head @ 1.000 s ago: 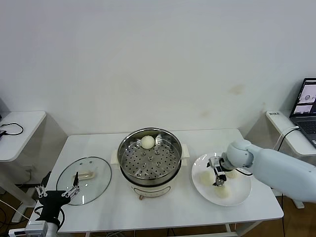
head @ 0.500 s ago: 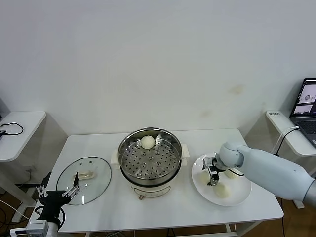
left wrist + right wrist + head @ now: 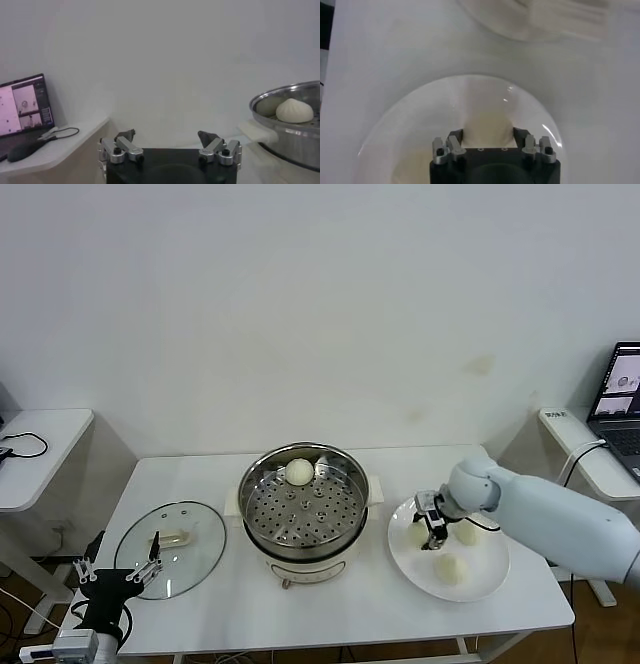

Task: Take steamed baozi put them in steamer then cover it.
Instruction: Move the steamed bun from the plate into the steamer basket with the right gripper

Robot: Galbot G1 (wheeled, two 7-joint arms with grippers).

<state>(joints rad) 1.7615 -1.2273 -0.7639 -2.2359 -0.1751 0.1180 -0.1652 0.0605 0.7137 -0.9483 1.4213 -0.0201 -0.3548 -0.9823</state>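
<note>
The steamer point(image 3: 303, 509) stands mid-table with one baozi point(image 3: 299, 472) at the back of its perforated tray; both also show in the left wrist view, the steamer point(image 3: 295, 132) and the baozi point(image 3: 294, 110). Three baozi lie on a white plate point(image 3: 492, 569): left point(image 3: 415, 536), right point(image 3: 467, 533), front point(image 3: 447, 568). My right gripper point(image 3: 434, 532) is low over the plate, its fingers closed on the left baozi point(image 3: 487, 107). The cover point(image 3: 170, 549) lies flat on the table at the left. My left gripper point(image 3: 115, 576) is parked, open, at the front left.
The plate point(image 3: 405, 130) sits right of the steamer, near the table's right front. A laptop point(image 3: 624, 399) is on a side table at the right. Another side table point(image 3: 40, 446) with a cable stands at the left.
My right gripper moved slightly leftward and back, at the left baozi. The left arm has not moved.
</note>
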